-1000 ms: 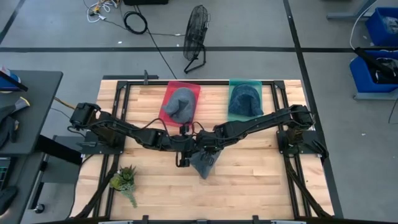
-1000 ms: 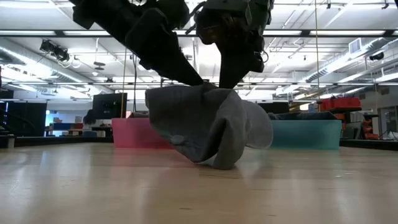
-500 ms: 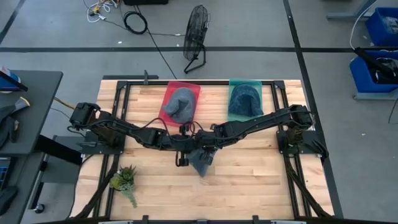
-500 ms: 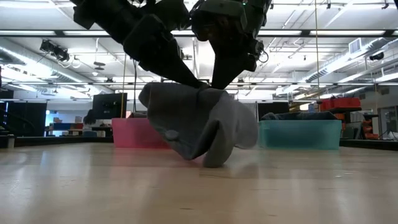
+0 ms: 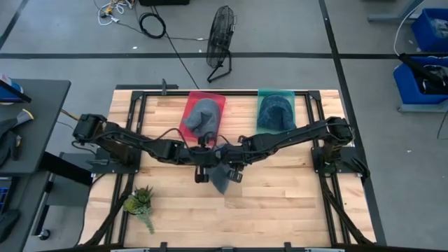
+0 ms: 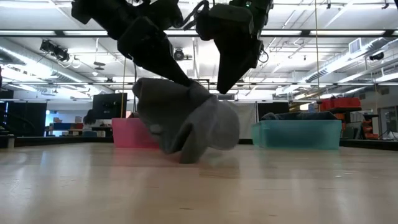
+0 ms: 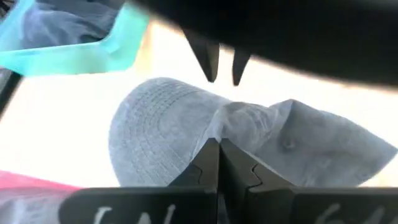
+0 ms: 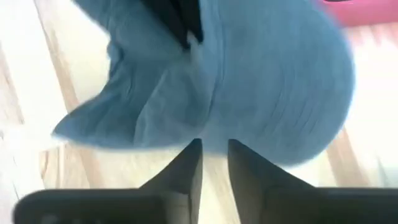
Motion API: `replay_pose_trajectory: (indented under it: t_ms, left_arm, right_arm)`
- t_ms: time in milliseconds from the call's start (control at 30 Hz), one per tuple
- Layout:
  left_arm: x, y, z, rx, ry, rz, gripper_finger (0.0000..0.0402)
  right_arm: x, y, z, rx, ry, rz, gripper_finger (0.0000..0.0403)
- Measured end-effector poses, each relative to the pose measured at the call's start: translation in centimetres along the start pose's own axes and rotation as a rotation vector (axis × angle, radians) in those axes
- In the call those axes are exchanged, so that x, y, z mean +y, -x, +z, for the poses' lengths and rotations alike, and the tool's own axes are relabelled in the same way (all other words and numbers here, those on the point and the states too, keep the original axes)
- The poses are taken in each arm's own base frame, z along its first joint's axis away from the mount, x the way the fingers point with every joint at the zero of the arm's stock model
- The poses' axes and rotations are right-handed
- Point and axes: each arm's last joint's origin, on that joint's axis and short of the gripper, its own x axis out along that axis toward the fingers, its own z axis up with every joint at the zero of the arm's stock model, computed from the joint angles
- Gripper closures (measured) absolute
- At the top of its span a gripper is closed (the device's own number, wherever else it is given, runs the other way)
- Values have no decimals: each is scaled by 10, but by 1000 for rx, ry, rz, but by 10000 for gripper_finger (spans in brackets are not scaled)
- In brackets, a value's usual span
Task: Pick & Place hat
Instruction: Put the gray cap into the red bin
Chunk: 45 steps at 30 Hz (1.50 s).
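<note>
A grey hat (image 6: 186, 124) hangs mid-table from my left gripper (image 7: 219, 152), which is shut on it and comes in from the table's left (image 5: 212, 168). My right gripper (image 6: 222, 89) stands just to the right of the hat's top, its fingers a little apart and clear of the cloth. Its own wrist view shows the gap (image 8: 214, 146), with the hat (image 8: 249, 81) beyond. The hat (image 5: 220, 179) droops below the left fingers. Whether its lowest edge (image 6: 185, 160) touches the table I cannot tell. My left gripper pinches a raised fold at the top of the hat's crown (image 7: 231, 124) between its two shut fingers. The fingers slant down from the table's left (image 6: 180, 71). The hat hangs below them, crumpled and slack, with its rounded side (image 6: 217, 127) toward the right.
At the far edge stand a red bin (image 5: 218, 98) holding a grey hat and a teal bin (image 5: 263, 94) holding a dark hat. A small potted plant (image 5: 140, 203) sits near the front left. The wood in front of the hat (image 5: 280, 203) is bare.
My right gripper has let go of the hat's top and now stands clear of it. My left gripper has moved toward the table's left with the hat, which has swung left and risen a little.
</note>
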Motion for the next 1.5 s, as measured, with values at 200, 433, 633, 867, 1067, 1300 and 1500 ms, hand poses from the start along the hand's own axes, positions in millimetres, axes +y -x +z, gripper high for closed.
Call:
replay_pose_trajectory:
  t_ms: [200, 433, 633, 867, 1067, 1300, 1500]
  left_arm:
    - [23, 25, 8, 1, -6, 67, 398]
    - [71, 75, 34, -24, -18, 428, 399]
    - [130, 79, 22, 34, 116, 450, 399]
    - [185, 49, -24, 160, 387, 389, 399]
    - [194, 19, -50, 256, 431, 278, 393]
    - [198, 0, -66, 343, 407, 270, 339]
    - [200, 6, -60, 329, 340, 309, 275]
  right_arm:
    - [-12, 30, 3, 143, -11, -90, 272]
    - [-19, 69, 4, 188, 33, -293, 252]
    - [-24, 82, 2, 241, 129, -362, 267]
    - [-34, 109, -4, 169, 158, -456, 292]
    - [-49, 155, -13, -5, 122, -542, 308]
    - [-65, 197, -25, -195, -6, -578, 320]
    - [-67, 203, -29, -202, -34, -571, 323]
